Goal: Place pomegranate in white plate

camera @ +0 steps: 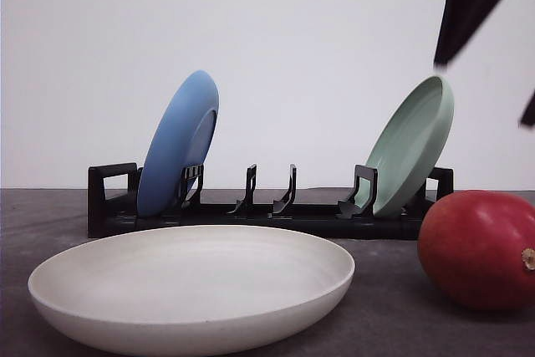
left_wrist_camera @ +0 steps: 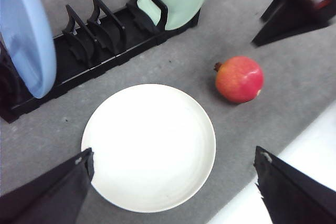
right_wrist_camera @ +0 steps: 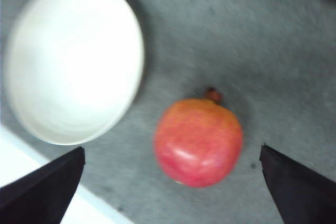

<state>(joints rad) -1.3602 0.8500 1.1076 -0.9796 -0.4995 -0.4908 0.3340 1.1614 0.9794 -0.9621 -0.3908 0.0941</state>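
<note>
The pomegranate [camera: 476,248] is red and glossy and lies on the grey table to the right of the white plate [camera: 192,290], apart from it. The right wrist view puts my right gripper [right_wrist_camera: 170,149] open above the pomegranate [right_wrist_camera: 198,141], one finger on either side and neither touching it. Its dark fingers [camera: 470,2] hang high over the fruit in the front view. My left gripper [left_wrist_camera: 173,155] is open over the empty white plate [left_wrist_camera: 149,145] and holds nothing. In that view the pomegranate [left_wrist_camera: 239,78] lies off to one side of the plate.
Behind the plate stands a black dish rack [camera: 267,206]. A blue plate [camera: 178,144] leans in its left end and a pale green plate [camera: 410,144] in its right end. The table's pale front edge [left_wrist_camera: 294,156] runs close to the white plate.
</note>
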